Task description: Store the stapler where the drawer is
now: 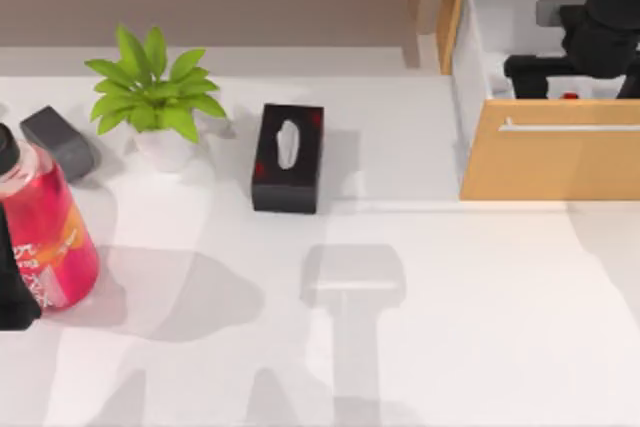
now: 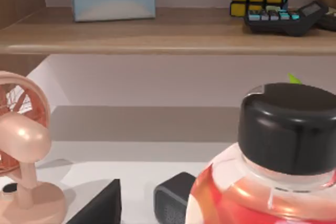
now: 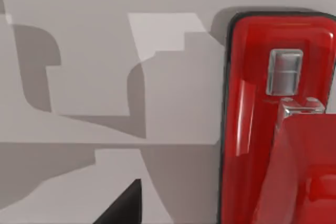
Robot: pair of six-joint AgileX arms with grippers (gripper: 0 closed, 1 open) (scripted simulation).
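Observation:
The drawer (image 1: 550, 162), light wood with a thin silver bar handle (image 1: 570, 127), stands pulled open at the table's back right, its white inside showing. My right gripper (image 1: 572, 82) reaches down into it. The stapler (image 3: 247, 103), glossy red with a metal part on top, lies on the drawer's white floor right under the right wrist camera; a speck of its red (image 1: 570, 95) peeks out below the arm. One black finger (image 3: 126, 203) stands apart from the stapler, so the right gripper is open and holds nothing. My left gripper (image 1: 15, 297) is parked at the left edge, open, one finger (image 2: 102, 208) visible.
A pink bottle (image 1: 45, 222) with a black cap (image 2: 289, 129) stands by the left gripper, and a dark grey block (image 1: 58, 140) lies behind it. A potted plant (image 1: 155, 97) and a black tissue box (image 1: 288, 157) sit mid-table. On the wooden shelf (image 2: 157, 35) are a blue box, a puzzle cube and a calculator; a pink fan (image 2: 23, 145) stands below.

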